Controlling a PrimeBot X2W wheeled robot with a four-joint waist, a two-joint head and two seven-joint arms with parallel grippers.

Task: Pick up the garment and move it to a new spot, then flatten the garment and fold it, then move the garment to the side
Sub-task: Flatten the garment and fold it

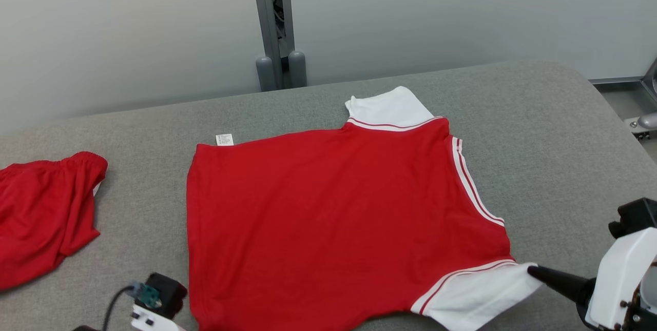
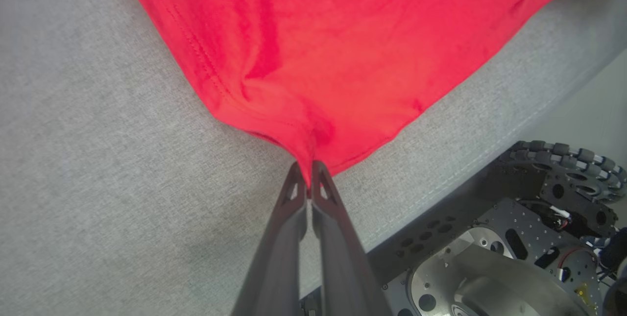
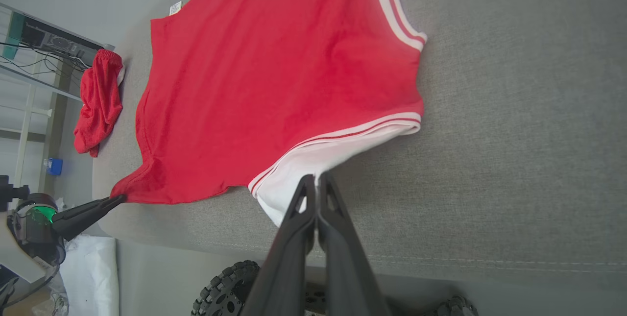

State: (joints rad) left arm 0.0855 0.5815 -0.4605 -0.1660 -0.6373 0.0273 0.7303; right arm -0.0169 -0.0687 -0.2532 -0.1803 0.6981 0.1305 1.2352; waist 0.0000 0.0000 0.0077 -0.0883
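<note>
Lying far left are red shorts (image 1: 46, 213), then the left gripper (image 2: 309, 181) sits clamped on the hem (image 2: 294, 134) of the shirt (image 1: 333, 218), spread flat on the table (image 1: 554, 131), and the right gripper (image 3: 317, 181) pinches its white sleeve (image 3: 313, 159).

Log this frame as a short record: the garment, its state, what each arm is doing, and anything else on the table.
garment: red shirt, spread out, not yet folded
surface: grey table
left gripper: jaws shut on the shirt's hem corner
right gripper: jaws shut on the near white sleeve
other item: red shorts, at the table's left, apart from the shirt
</note>
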